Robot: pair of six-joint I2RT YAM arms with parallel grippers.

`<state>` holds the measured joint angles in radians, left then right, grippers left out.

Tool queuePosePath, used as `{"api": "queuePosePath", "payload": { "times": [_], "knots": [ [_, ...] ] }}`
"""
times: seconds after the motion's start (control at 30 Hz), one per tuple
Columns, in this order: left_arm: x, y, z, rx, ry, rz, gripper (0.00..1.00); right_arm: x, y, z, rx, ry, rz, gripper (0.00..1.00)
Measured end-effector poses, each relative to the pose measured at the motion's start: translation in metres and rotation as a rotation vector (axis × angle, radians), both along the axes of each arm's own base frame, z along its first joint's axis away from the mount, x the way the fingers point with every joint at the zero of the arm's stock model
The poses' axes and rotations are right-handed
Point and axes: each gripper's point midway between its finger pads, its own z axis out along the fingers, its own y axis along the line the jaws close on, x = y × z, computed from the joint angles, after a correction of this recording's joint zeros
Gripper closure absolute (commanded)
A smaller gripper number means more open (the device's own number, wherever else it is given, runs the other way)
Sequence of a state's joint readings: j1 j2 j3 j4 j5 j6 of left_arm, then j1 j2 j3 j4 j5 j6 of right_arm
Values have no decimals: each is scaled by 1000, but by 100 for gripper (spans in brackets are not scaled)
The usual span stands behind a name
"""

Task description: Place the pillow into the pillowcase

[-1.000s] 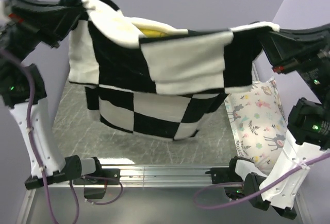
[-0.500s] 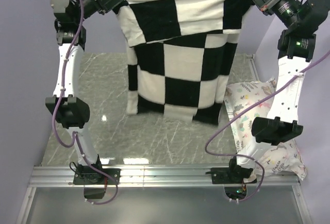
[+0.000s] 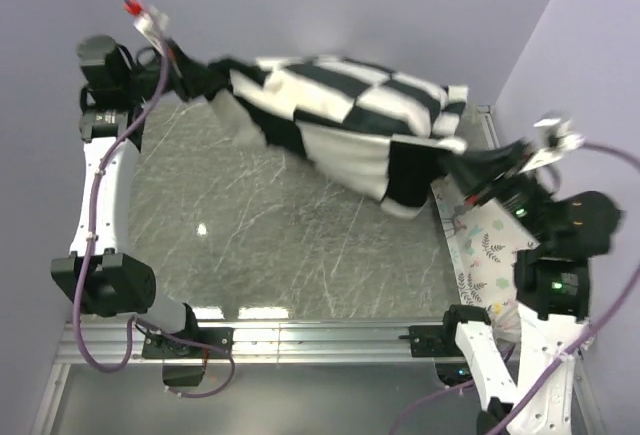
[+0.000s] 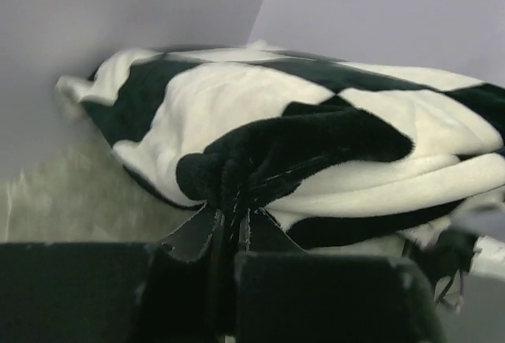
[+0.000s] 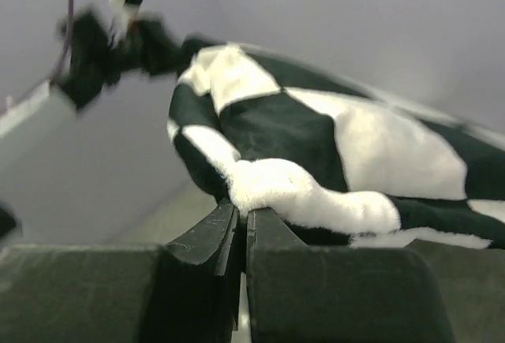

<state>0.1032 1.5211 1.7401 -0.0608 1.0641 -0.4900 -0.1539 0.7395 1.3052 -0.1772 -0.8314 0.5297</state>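
The black-and-white checkered pillowcase (image 3: pixel 350 120) is stretched between both grippers high over the back of the table, and it looks bulged and full. My left gripper (image 3: pixel 212 83) is shut on its left corner; the left wrist view has a black fold of the pillowcase (image 4: pixel 316 122) pinched in the left gripper (image 4: pixel 230 218). At the right end, my right gripper (image 3: pixel 452 160) is shut on a fluffy white edge of the pillowcase (image 5: pixel 379 154), and the right wrist view shows that edge nipped in the right gripper (image 5: pixel 242 218). The pillow is in view.
A deer-and-plant-print pillow (image 3: pixel 495 255) lies along the table's right edge under my right arm. Purple walls close the back and both sides. The marbled tabletop (image 3: pixel 280 235) shows in front of the case. The left arm (image 5: pixel 102 51) appears far off in the right wrist view.
The case hung high like a curtain between raised arms; now both arms have swung it down and back, and it billows in the air well above the table's rear. Both grips have held.
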Motion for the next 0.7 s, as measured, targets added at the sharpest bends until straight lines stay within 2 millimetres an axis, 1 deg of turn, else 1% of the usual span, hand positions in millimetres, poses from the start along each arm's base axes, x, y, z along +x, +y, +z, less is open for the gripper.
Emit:
{"api": "queuePosePath", "payload": {
  "times": [0.03,0.07,0.1,0.13,0.17,0.2,0.23,0.27,0.3,0.33,0.37,0.4,0.43,0.47,0.5,0.53,0.57,0.6,0.63,0.67,0.7],
  "knots": [
    [2,2,-29,45,48,3,99,-2,6,-32,-23,43,30,100],
    [7,6,-58,81,100,10,100,2,11,-64,-42,102,61,100],
    [16,12,-96,120,183,22,100,9,16,-96,-49,178,93,100],
    [24,19,-128,151,254,33,100,18,26,-138,-58,299,145,100],
    [36,29,-168,180,352,50,99,26,37,-183,-68,439,194,100],
    [48,40,-210,209,450,66,99,26,51,-225,-85,578,255,99],
    [54,52,-250,232,552,80,99,22,68,-262,-111,708,322,92],
    [57,66,-295,258,665,99,99,15,82,-292,-127,813,381,87],
    [55,80,-335,285,777,120,99,-2,96,-320,-148,915,452,73],
    [47,92,-370,311,889,133,99,-20,105,-342,-165,1003,505,62],
    [41,100,-392,333,972,136,100,-37,111,-352,-179,1052,556,52],
    [38,110,-411,370,1032,146,98,-47,115,-354,-186,1072,589,29],
    [40,121,-421,412,1064,160,95,-52,119,-350,-192,1060,621,23],
    [45,129,-423,446,1075,171,83,-53,122,-345,-201,1031,643,21],
    [54,137,-422,484,1059,188,75,-53,125,-337,-214,995,664,21],
    [65,147,-416,531,1027,217,68,-51,127,-329,-235,949,676,21],
    [76,155,-407,572,977,247,56,-45,128,-319,-259,908,674,21],
    [82,159,-399,593,939,268,47,-37,129,-308,-284,863,665,25],
    [87,166,-388,616,894,297,42,-26,131,-294,-315,799,650,27],
    [86,171,-379,629,869,317,33,-10,133,-282,-346,750,620,30],
    [81,177,-371,644,847,339,32,4,135,-271,-369,701,592,33]
  ]
}}
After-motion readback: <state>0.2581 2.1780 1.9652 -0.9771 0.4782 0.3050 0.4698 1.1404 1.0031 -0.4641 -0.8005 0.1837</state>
